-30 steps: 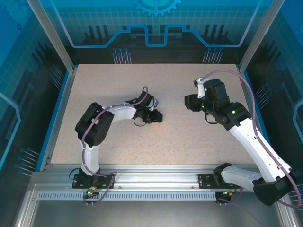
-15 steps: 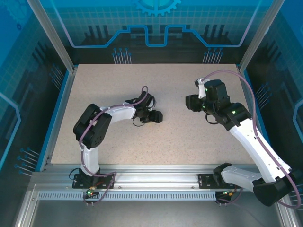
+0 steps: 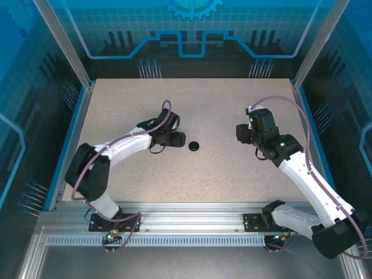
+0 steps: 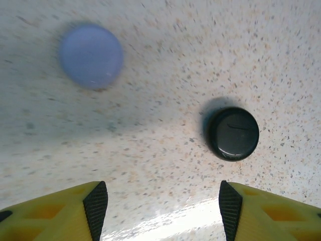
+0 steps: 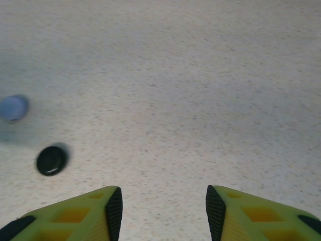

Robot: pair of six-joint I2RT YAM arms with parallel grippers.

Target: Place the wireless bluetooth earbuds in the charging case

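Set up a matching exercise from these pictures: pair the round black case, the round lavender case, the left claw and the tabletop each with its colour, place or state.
Things:
1. round glossy black plastic case
2. round pale lavender plastic case
3. left claw
4. flat tabletop

Descriptions:
A. open, nothing held
B. speckled beige
C. blurred, upper left in the left wrist view
D. sharp, right of centre in the left wrist view

Pairs: 1-D, 2-C, 3-A, 4-B
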